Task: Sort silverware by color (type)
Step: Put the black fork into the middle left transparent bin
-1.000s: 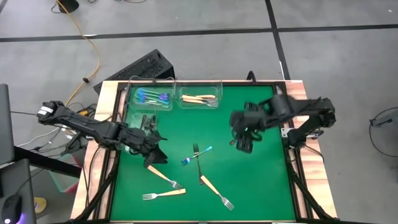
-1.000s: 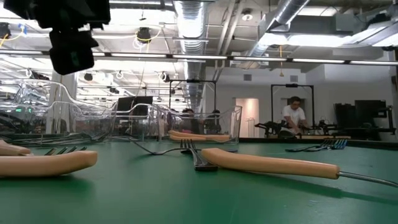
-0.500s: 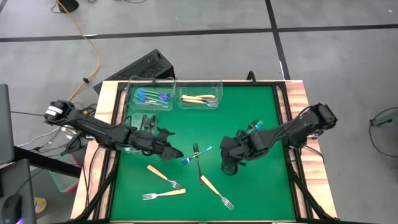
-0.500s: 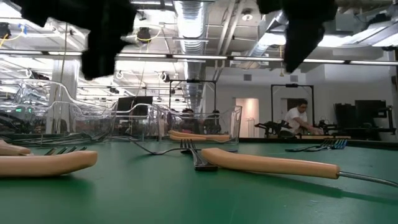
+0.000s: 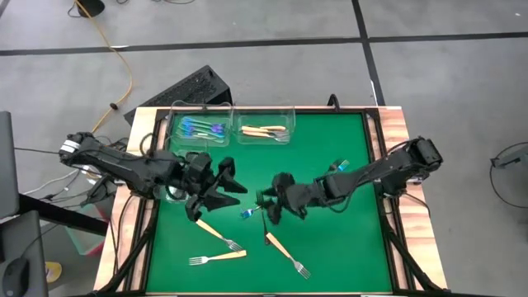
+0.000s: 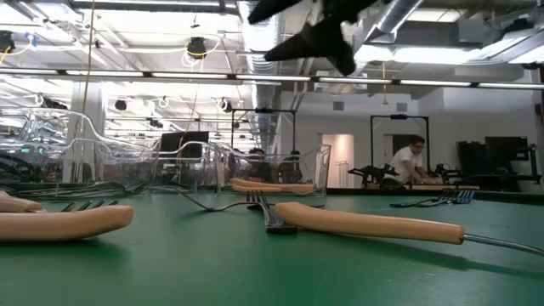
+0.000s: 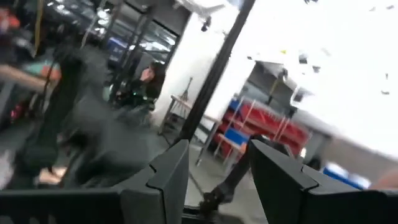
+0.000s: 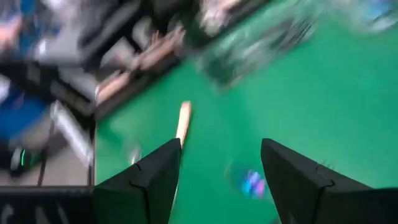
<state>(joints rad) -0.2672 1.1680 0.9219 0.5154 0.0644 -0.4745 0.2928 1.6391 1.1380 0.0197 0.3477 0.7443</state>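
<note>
Even, bright overhead light fills the view from above, and the arms throw only soft, short shadows on the green bench [image 5: 346,247]. In the level view, long ceiling lights [image 6: 255,25] glare at the top of the frame, the nearest tan fork handle [image 6: 374,225] is soft, and a dark shape at upper centre is smeared. Both wrist views are heavily motion-blurred, the left one blown out white at upper right.

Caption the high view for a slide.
Both open grippers, left gripper and right gripper, converge over loose forks mid-mat; blue forks and tan forks sit binned.
</note>
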